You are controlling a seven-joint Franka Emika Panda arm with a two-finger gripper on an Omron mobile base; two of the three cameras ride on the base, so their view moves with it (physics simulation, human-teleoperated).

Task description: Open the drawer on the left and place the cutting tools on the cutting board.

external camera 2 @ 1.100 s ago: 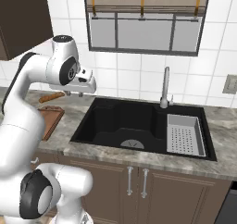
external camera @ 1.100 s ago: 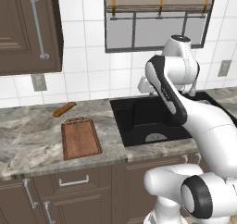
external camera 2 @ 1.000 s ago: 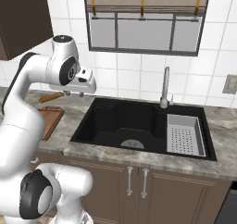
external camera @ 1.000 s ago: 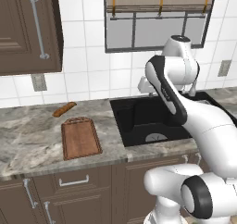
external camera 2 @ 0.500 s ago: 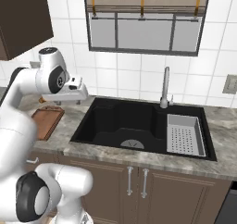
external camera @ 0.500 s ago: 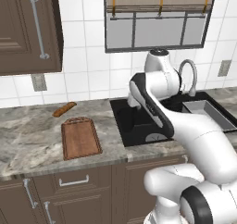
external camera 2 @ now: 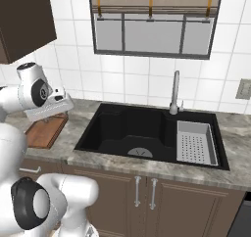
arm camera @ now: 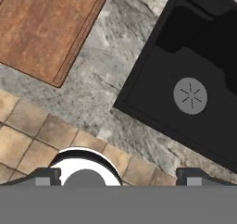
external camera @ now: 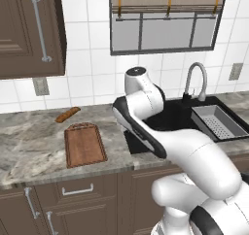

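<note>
Hand view looks down on the grey marble counter (arm camera: 106, 75). At the bottom edge the two dark fingertips stand far apart, one at the lower left and one at the lower right, so the gripper (arm camera: 119, 174) is spread wide and nothing lies between the tips. In the upper left of this frame is the cutting board (arm camera: 46, 26), reddish-brown with a grooved border, and its top is bare. In the right half is the black sink (arm camera: 185, 75) with its round grey drain (arm camera: 190, 95). Tan floor tiles show at the lower left.

Left base view has the cutting board (external camera: 84, 144) lying flat on the counter (external camera: 29, 146), left of centre. Just beyond its far end, near the wall, lies an orange-brown bread stick (external camera: 67, 114), apart from the board. Below the counter edge, in the lower left, is the drawer (external camera: 77, 191) with a short silver bar handle; it sits flush with the cabinet front, so it is closed. The white arm bends over the counter between the board and the sink (external camera: 170, 120).

Right base view shows the board (external camera 2: 44, 131) at the left edge, partly behind the arm, and the sink (external camera 2: 132, 128) in the middle with a grey strainer basket (external camera 2: 195, 142) in its right part.
</note>
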